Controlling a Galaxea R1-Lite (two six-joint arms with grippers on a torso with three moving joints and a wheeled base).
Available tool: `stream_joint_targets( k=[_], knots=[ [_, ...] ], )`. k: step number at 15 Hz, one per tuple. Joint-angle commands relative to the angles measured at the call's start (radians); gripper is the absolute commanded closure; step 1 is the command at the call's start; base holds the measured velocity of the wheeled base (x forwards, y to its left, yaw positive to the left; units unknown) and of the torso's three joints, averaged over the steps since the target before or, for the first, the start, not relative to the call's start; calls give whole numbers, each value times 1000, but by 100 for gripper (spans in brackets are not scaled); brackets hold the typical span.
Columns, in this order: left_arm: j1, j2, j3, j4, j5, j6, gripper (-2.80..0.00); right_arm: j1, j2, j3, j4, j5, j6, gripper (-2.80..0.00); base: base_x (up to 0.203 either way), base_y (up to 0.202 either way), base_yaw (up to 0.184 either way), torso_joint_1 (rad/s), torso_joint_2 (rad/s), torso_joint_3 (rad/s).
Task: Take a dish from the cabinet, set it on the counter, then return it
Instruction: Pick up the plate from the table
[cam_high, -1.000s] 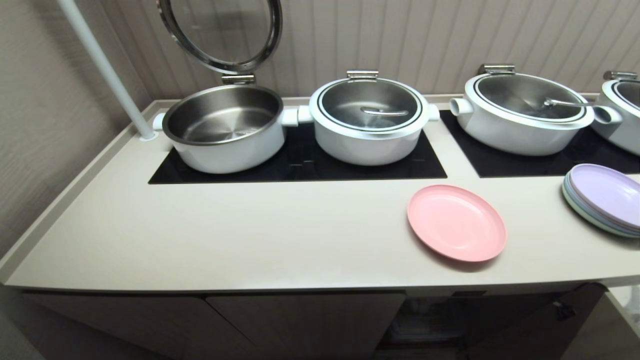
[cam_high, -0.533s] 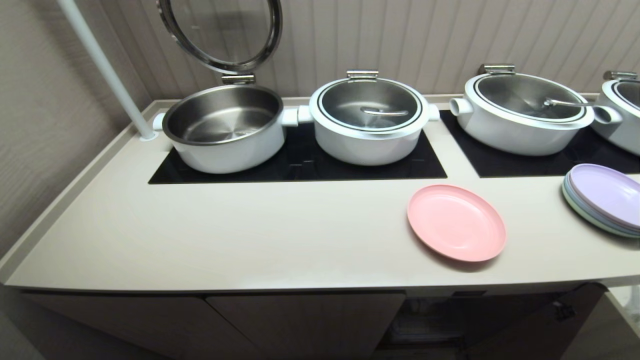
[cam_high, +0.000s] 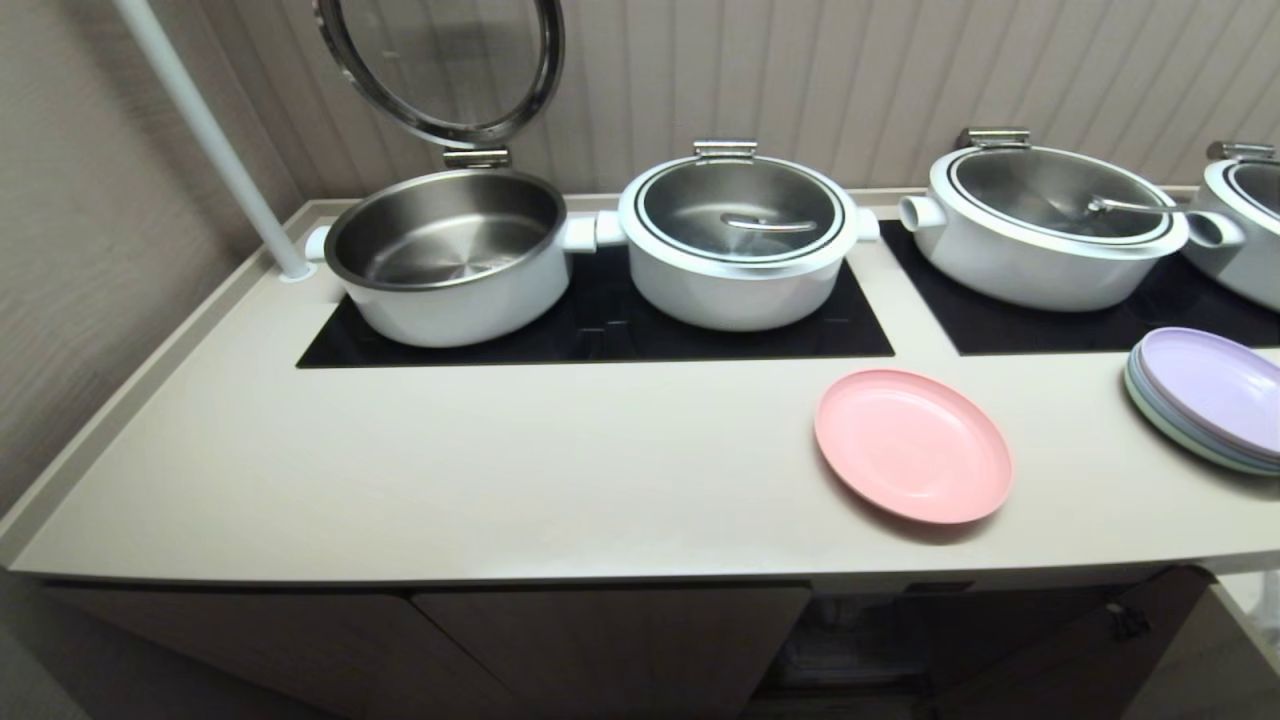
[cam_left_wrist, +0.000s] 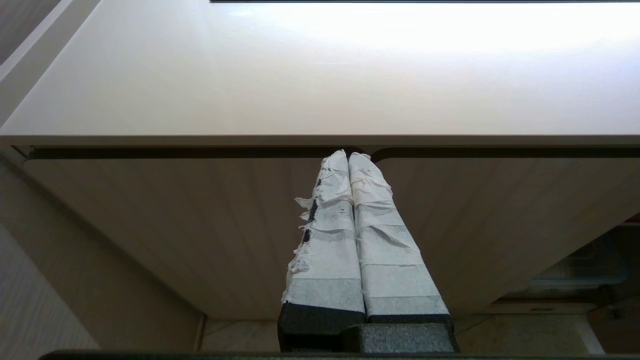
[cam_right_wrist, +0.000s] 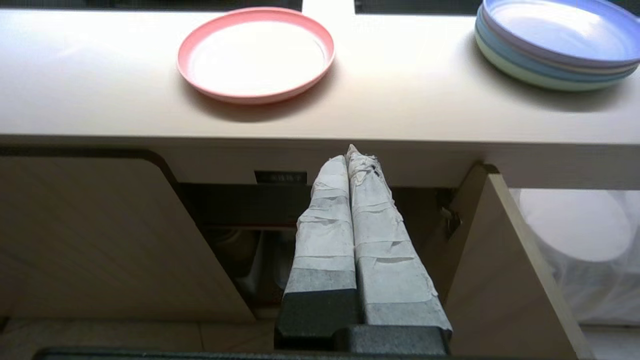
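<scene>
The pink plate (cam_high: 912, 445) lies flat on the counter (cam_high: 500, 470), near its front edge, at about 4 o'clock from the lidded middle pot (cam_high: 740, 240); the cabinet (cam_right_wrist: 120, 235) below has one door open; the left hand (cam_left_wrist: 348, 156) and right hand (cam_right_wrist: 352, 152) hang low before it, both pressed together and holding nothing.

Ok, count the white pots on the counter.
4: one open pot at left, a lidded pot beside it, a third further right, a fourth cut off at the right edge. More may sit beyond.
</scene>
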Motion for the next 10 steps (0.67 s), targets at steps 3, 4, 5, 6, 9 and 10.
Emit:
stream_joint_targets(
  k=[3, 4, 5, 6, 9, 10],
  knots=[
    [0, 0, 0, 0, 0, 0, 0, 1, 119, -111, -7, 4, -1, 0, 0, 0, 0, 0, 0, 0],
    [0, 0, 0, 0, 0, -1, 0, 4, 177, -149, -14, 4, -1, 0, 0, 0, 0, 0, 0, 0],
    [0, 0, 0, 0, 0, -1, 0, 5, 241, -189, -22, 3, -1, 0, 0, 0, 0, 0, 0, 0],
    [0, 0, 0, 0, 0, -1, 0, 6, 301, -223, -32, 2, -1, 0, 0, 0, 0, 0, 0, 0],
    [0, 0, 0, 0, 0, -1, 0, 5, 524, -337, -77, -1, 1, 0, 0, 0, 0, 0, 0, 0],
    [0, 0, 0, 0, 0, 0, 0, 4, 602, -385, -92, -1, 1, 0, 0, 0, 0, 0, 0, 0]
  ],
)
